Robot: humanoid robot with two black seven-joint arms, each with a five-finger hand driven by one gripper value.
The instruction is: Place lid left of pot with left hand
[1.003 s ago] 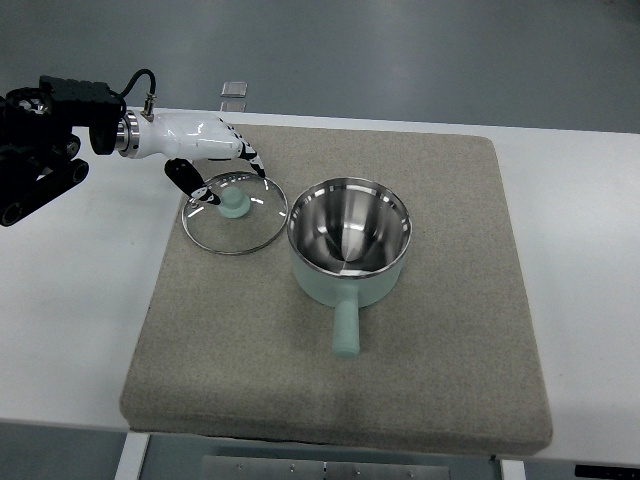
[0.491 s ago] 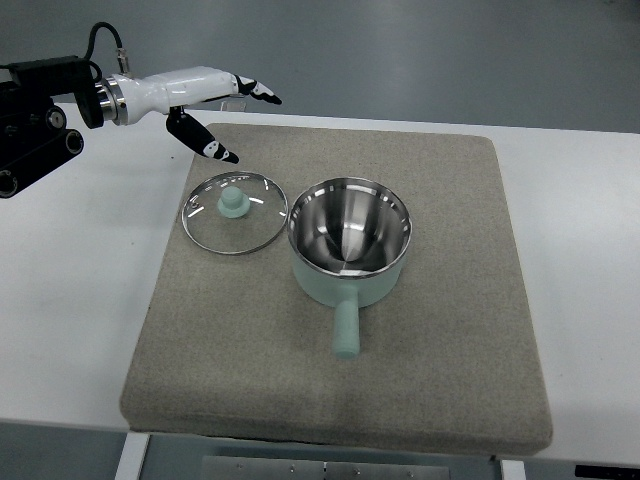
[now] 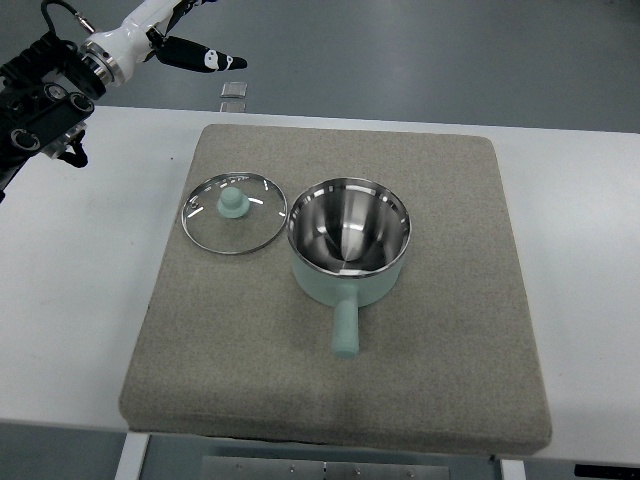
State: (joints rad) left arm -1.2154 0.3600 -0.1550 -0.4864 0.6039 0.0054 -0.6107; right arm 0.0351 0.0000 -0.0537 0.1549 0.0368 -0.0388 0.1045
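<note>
One left hand (image 3: 165,35) raised at top left — fingers (image 3: 212,60) spread, empty.

We see only one limb: the left arm comes in at the upper left corner, its black jointed forearm angling up toward a silver wrist ring and a white-shelled left hand (image 3: 165,30) with black fingers. That hand is partly cut off by the top edge. One black, white-marked finger (image 3: 205,58) points out to the right, relaxed, gripping nothing.

Lab: bare white bench (image 3: 80,300), grey mat (image 3: 450,330).
</note>
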